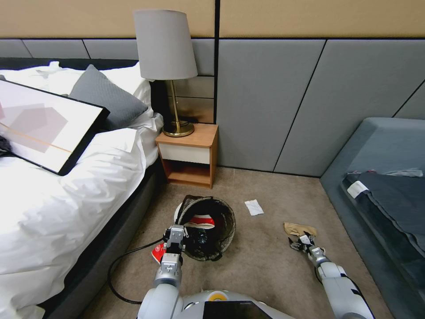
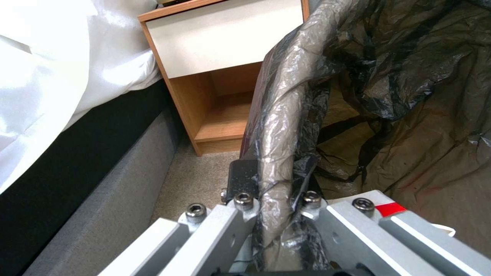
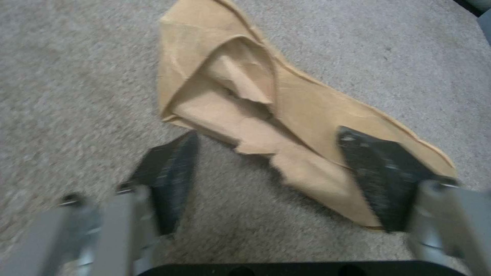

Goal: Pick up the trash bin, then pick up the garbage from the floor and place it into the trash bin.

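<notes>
Left end effector (image 2: 271, 199) clamps the black-lined trash bin (image 1: 207, 227); right end effector (image 3: 276, 168), spread wide, straddles a seemingly torn brown paper bag (image 3: 286, 115).

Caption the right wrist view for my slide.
Open right gripper poised low over a torn brown paper bag lying on the beige carpet, fingertips straddling its near edge.

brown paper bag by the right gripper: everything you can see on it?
The brown paper bag is tan, creased and flattened, with a torn, ragged mouth folded open. It lies flat on the beige carpet near the grey sofa. The right gripper is open, its fingers straddling the bag's torn end; whether they touch it is unclear.
</notes>
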